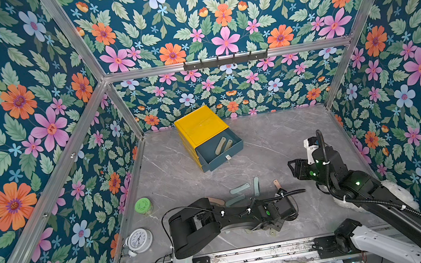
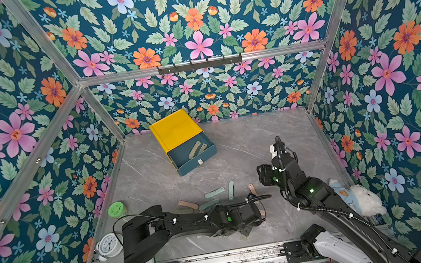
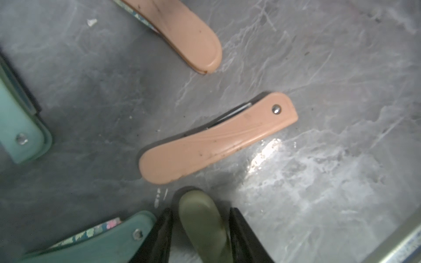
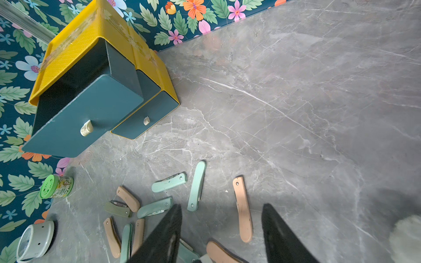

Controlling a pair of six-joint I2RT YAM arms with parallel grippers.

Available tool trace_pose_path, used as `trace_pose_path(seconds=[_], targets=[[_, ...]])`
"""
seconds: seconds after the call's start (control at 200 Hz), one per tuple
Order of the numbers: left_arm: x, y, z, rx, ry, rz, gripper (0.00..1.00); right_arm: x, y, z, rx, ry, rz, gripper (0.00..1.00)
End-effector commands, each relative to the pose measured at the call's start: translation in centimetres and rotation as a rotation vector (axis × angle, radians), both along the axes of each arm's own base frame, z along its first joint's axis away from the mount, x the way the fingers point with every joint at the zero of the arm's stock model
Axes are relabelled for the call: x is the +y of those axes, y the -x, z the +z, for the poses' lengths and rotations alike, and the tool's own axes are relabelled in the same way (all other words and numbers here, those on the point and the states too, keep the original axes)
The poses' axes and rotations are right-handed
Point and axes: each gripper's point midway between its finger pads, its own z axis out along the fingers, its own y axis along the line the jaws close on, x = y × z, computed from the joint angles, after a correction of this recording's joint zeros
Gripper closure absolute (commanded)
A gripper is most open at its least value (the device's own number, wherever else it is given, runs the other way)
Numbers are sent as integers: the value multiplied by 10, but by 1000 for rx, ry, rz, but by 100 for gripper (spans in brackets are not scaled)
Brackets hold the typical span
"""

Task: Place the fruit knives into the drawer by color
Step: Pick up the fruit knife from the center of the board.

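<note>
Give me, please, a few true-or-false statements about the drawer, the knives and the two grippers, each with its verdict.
1. One drawer stands pulled open with two olive-green knives inside. True.
2. The right gripper holds a pink knife. False: it is open and empty.
3. An olive-green knife sits between the left gripper's fingers. True.
4. Every loose knife is mint-teal. False: pink knives lie on the table too.
</note>
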Motion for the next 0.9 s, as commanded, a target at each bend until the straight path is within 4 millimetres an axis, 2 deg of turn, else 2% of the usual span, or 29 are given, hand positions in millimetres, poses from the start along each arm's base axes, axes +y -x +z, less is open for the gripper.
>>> trace_pose_path(seconds=[0.0, 0.24, 0.4, 0.515, 0.705, 0.82, 0.895], targets=[[58, 22, -27, 116, -245, -8, 66, 0, -4, 6, -28, -2, -4, 41], [57, 14, -21, 66, -220, 12, 83, 0, -6, 5, -29, -9, -13, 41], [44, 6, -8, 27, -154, 17, 88, 0, -8, 2, -21, -4, -15, 41], [28, -3, 15, -23, -92, 17, 90, 0, -8, 0, -16, -6, -20, 41], [4, -19, 67, -75, 38, 29, 93, -2, -9, -4, -7, -6, -29, 41], [1, -32, 100, -96, 115, 56, 94, -3, -9, -3, -7, -6, -31, 41], [5, -48, 125, -119, 160, 86, 95, -3, -9, -1, -11, -11, -31, 41]])
